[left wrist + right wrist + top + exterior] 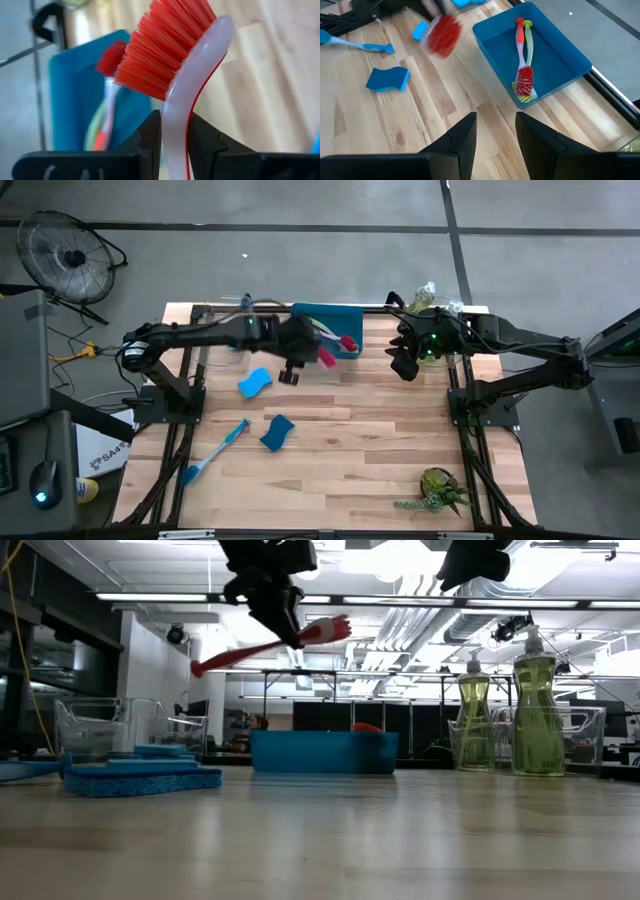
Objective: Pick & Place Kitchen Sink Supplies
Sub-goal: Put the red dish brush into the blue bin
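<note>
The left gripper [175, 145] has its jaws clamped on the neck of a pink-red brush [172, 55], bristle head jutting beyond the jaws, lifted clear of the worktop [350, 450] just short of the blue tray [560, 45]. I'd carry it squarely above the tray before letting go. The right gripper [495, 135] waits beside, jaws apart and empty.

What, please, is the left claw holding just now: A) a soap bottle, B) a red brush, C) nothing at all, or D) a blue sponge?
B: the left claw is shut on the handle of a red brush, lifted above the table near the blue tray.
</note>
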### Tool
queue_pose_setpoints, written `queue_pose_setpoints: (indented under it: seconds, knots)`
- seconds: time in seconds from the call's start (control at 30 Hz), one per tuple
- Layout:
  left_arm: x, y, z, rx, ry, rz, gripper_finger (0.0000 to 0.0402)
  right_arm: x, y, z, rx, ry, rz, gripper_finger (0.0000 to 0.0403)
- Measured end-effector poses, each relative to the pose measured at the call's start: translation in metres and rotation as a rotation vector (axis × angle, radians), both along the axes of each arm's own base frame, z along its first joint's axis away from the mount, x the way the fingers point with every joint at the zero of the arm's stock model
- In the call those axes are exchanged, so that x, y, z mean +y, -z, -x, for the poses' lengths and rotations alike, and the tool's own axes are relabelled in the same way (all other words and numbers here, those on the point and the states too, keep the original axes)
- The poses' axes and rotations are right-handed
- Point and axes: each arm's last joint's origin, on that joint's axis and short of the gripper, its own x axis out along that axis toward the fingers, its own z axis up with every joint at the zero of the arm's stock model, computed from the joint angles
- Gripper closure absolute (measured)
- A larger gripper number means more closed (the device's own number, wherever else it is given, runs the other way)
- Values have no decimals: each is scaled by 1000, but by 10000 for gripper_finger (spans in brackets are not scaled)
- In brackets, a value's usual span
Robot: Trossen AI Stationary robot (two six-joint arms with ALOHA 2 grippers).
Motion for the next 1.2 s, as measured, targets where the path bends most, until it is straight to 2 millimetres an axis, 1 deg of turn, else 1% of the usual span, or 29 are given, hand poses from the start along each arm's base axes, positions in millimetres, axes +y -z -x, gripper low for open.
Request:
queue_pose_setpoints:
  seconds: [0.17,0.3,0.4,0.7,0.8,1.03,1.1,1.2]
  knots:
    - [31,-9,6,-26,-40,-30,339,0,0,0,-5,6,-10,272]
    - [49,-12,10,-48,-71,-25,339,0,0,0,-8,13,-17,272]
    - [56,-13,12,-59,-59,-28,339,0,0,0,-9,11,-20,272]
    - [74,-20,10,-172,-50,-71,339,0,-1,-1,-22,10,-24,272]
    - [83,-21,6,-191,-33,-71,339,1,-2,-3,-48,-2,-44,272]
    - [109,-26,-23,-162,40,-96,339,1,-4,-4,-84,27,-87,272]
    - [116,-26,-29,-139,60,-101,339,1,-4,-4,-88,37,-95,272]
    - [124,-21,-38,-93,89,-95,339,1,-4,-4,-88,41,-97,272]
